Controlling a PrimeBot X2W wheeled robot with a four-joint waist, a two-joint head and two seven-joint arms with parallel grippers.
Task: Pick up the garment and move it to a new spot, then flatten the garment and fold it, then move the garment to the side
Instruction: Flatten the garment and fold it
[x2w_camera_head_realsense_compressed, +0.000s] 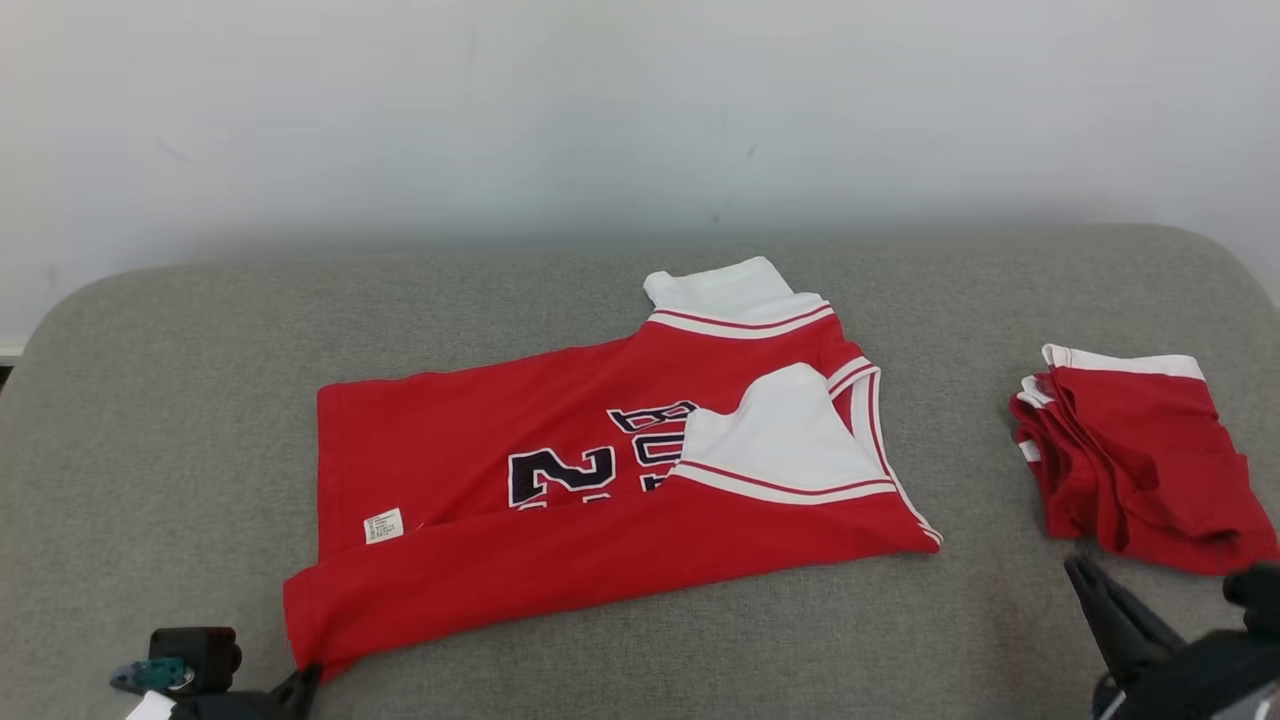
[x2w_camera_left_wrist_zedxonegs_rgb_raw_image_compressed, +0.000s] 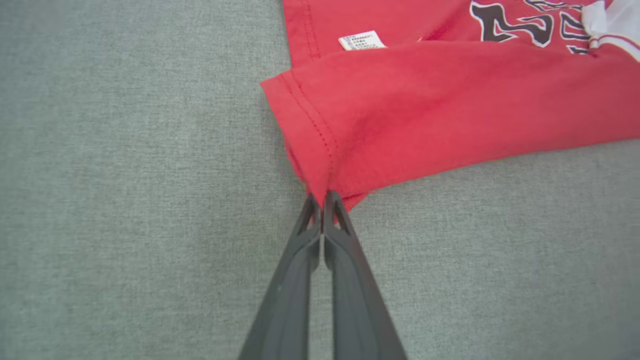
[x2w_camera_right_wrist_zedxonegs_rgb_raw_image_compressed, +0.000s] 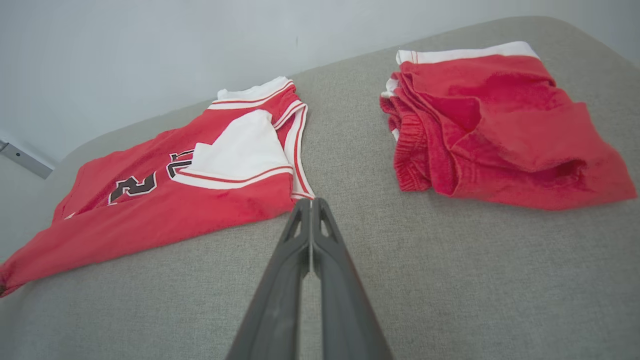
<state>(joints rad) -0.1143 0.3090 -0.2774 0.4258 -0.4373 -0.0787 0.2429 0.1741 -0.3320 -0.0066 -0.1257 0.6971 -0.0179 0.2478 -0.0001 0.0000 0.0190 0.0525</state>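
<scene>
Head view | red jersey (x2w_camera_head_realsense_compressed: 600, 470) lies half-folded mid grey cushion (x2w_camera_head_realsense_compressed: 150, 400) | my left gripper (x2w_camera_left_wrist_zedxonegs_rgb_raw_image_compressed: 323, 197) pinches its near-left hem corner | my right gripper (x2w_camera_right_wrist_zedxonegs_rgb_raw_image_compressed: 311, 202) pressed together, empty, near folded red shorts (x2w_camera_head_realsense_compressed: 1140, 460)

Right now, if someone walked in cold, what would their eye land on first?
The red jersey, with white trim and dark lettering, lies partly folded over itself in the middle of the grey cushion. The left gripper is shut on its near left corner. A second red garment sits in a folded pile off to the right.
</scene>
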